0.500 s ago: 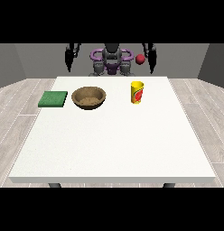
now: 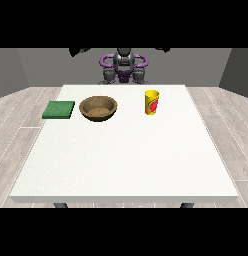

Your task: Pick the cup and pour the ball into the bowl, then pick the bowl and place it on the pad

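Cup (image 2: 152,102), yellow with a red mark, stands upright on the white tabletop (image 2: 126,160), towards its far edge and right of centre; well apart to its left sits the brown bowl (image 2: 98,108), with the green pad (image 2: 59,109) just beside it, further left; both hands (image 2: 80,50) (image 2: 163,49) show only as dark scraps at the top, so the fingers cannot be told.

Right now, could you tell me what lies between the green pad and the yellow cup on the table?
In the front view, the brown bowl sits between the green pad and the yellow cup, nearer the pad and touching neither.
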You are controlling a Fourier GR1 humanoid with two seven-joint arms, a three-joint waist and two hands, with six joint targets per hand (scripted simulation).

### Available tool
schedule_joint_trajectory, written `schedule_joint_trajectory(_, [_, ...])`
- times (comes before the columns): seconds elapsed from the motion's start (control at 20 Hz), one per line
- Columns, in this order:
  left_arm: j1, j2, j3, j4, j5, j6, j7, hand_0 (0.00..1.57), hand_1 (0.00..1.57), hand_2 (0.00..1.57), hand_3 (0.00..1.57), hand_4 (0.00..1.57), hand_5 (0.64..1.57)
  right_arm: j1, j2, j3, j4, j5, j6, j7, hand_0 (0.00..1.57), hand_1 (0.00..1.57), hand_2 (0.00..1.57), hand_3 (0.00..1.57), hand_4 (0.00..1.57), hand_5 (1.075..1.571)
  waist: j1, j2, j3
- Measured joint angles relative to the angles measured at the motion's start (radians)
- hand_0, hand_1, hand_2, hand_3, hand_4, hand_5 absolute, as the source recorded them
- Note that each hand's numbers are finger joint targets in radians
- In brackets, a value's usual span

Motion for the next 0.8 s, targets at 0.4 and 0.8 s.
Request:
schedule_joint_trajectory(0.4, [0.044, -0.015, -0.082, -0.144, -0.012, 0.047, -0.055, 0.0, 0.0, 0.0, 0.0, 0.0, 1.437, -0.012, 0.01, -0.029, -0.032, -0.037, 0.013, -0.059, 0.0, 0.0, 0.0, 0.0, 0.0, 1.564, 0.009, 0.115, -0.0006])
schedule_joint_trajectory(0.8, [-0.157, 0.034, 0.023, -0.029, -0.053, 0.043, -0.169, 0.0, 0.0, 0.0, 0.0, 0.0, 1.283, -0.149, 0.001, -0.049, 0.057, -0.044, 0.042, -0.182, 0.0, 0.0, 0.0, 0.0, 0.0, 1.562, -0.019, 0.349, -0.0006])
